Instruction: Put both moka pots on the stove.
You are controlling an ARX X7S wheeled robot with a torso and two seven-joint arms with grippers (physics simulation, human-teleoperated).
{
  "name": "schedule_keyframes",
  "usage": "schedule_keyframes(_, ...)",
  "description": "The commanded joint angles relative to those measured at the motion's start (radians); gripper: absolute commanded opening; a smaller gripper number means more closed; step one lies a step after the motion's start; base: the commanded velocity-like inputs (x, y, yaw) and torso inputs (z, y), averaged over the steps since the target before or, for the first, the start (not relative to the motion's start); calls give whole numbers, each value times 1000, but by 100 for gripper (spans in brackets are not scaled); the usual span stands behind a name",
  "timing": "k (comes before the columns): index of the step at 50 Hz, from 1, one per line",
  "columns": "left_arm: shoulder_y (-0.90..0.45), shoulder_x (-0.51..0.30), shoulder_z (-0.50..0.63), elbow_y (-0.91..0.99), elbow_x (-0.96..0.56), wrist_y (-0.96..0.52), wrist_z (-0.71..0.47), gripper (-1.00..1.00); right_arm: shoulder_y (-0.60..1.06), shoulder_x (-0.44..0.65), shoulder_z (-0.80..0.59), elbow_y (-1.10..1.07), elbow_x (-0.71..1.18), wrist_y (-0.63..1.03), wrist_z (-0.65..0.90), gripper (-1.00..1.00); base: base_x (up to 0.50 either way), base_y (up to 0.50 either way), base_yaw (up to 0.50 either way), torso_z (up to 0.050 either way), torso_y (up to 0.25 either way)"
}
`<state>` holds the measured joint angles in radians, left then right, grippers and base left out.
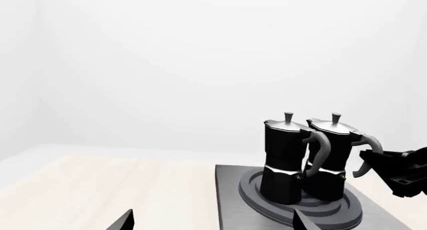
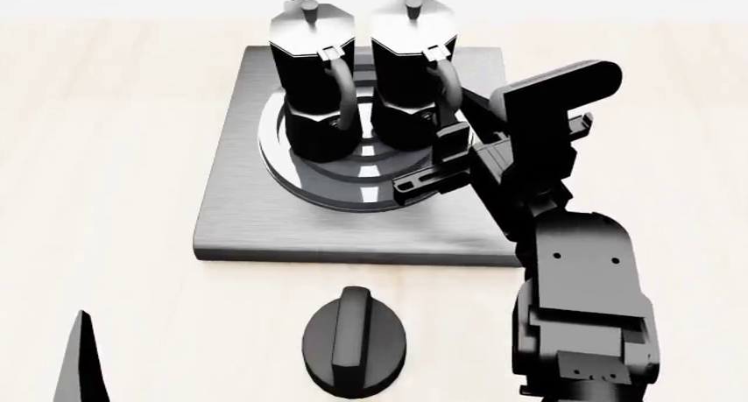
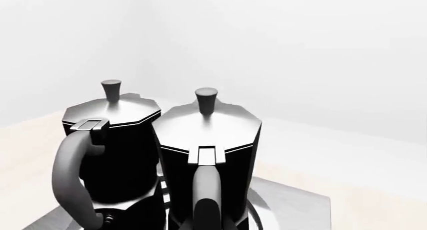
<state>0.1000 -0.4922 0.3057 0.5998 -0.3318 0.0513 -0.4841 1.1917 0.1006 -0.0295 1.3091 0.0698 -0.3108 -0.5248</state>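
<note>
Bright, even light floods sharp, shadowless simulator renders; white glare streaks the stove (image 2: 350, 236) burner rings beneath the moka pots (image 2: 356, 69), whose black sides lose detail.

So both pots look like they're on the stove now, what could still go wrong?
The right gripper is closed on the right moka pot's handle; pulling away carelessly could snag and tip it. The left moka pot stands so close that it might topple too, off the stove.

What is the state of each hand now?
Left hand: open, holding nothing.
Right hand: closed on the right moka pot's handle, holding it.
</note>
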Motion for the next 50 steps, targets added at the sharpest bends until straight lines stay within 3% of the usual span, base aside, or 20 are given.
schedule_keyframes(1,-1,-1,1,-2,-1,2,-2,100,8,-6,68,-1,-30,-3,-4,-100,0,0,0,0,0)
schedule_keyframes(3,-2,-1,2,-1,0,0,-3,100,4,-8,69,-1,-35,-2,-9,-100,0,0,0,0,0)
schedule_keyframes(4,-1,0,3,0,0,-1,-4,100,4,-8,72,-1,-34,-1,-8,100,0,0,0,0,0)
schedule_keyframes(22,-4,0,7,-13,0,8,-2,100,10,-22,90,-10,-35,-53,-31,100,0,0,0,0,0)
schedule_keyframes(28,-3,-3,6,-6,-1,5,-6,100,-222,-41,94,-646,1,277,-11,100,0,0,0,0,0)
schedule_keyframes(34,-1,-4,10,-1,1,3,-6,100,-358,-68,110,-1002,-8,397,109,100,0,0,0,0,0)
schedule_keyframes(39,1,-5,12,-2,4,8,-6,100,-438,-80,99,-1170,-20,426,200,100,0,0,0,0,0)
schedule_keyframes(41,1,-5,12,0,3,7,-7,100,-473,-69,66,-1188,-79,349,241,100,0,0,0,0,0)
schedule_keyframes(50,2,-4,17,-7,7,11,-6,100,-620,-69,49,-1445,-82,413,339,100,0,0,0,0,0)
